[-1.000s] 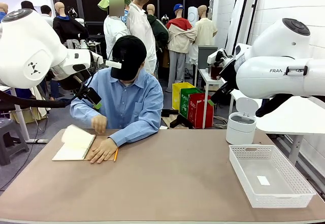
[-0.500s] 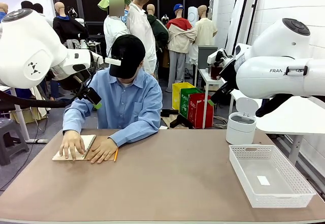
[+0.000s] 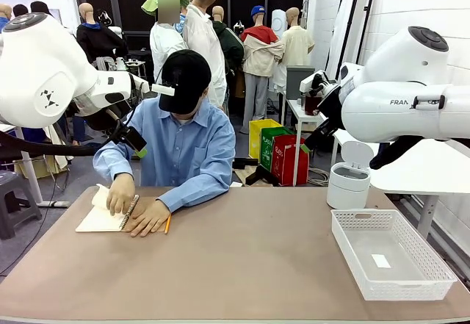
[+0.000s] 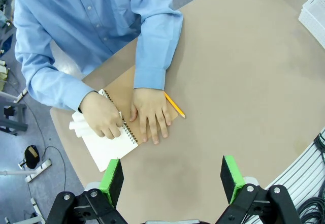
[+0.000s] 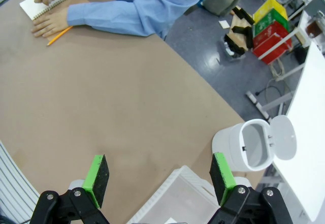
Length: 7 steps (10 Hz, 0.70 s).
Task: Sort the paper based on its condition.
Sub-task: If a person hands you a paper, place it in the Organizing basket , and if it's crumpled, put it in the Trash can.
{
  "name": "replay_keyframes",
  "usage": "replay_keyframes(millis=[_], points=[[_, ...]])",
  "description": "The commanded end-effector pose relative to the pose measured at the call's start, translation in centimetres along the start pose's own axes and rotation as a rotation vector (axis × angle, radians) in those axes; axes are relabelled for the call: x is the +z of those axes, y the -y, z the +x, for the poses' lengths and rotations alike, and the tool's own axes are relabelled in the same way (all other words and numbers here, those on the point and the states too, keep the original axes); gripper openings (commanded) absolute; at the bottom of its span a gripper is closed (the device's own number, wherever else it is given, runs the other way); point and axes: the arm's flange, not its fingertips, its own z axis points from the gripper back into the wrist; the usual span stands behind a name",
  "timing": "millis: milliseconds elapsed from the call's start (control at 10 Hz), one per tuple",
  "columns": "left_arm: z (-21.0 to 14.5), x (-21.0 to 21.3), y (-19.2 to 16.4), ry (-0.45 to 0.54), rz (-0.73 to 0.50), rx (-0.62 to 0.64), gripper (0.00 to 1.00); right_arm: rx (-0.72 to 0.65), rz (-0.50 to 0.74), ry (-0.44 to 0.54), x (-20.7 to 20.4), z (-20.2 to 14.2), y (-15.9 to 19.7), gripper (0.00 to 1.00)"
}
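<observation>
Paper sits as the top page of the notebook at the table's far left. The person's hand was flat on it a moment ago and now curls its edge up. My left gripper and right gripper hang wide open, holding nothing.

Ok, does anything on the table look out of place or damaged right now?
Only small things: the top page of the notebook is curled up under the person's hand, not flat, and a small white scrap lies alone in the basket. Nothing looks spilled.
</observation>
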Motion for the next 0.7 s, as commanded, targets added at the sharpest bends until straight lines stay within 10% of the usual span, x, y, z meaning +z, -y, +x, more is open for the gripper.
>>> replay_keyframes(millis=[0,600], points=[[-0.01,0.13,-0.02,0.004,-0.004,-0.006,1.0,0.0,0.004,-0.007,0.12,0.15,0.05,1.0],[-0.01,0.13,-0.02,0.004,-0.004,-0.006,1.0,0.0,0.004,-0.007,0.12,0.15,0.05,1.0]])
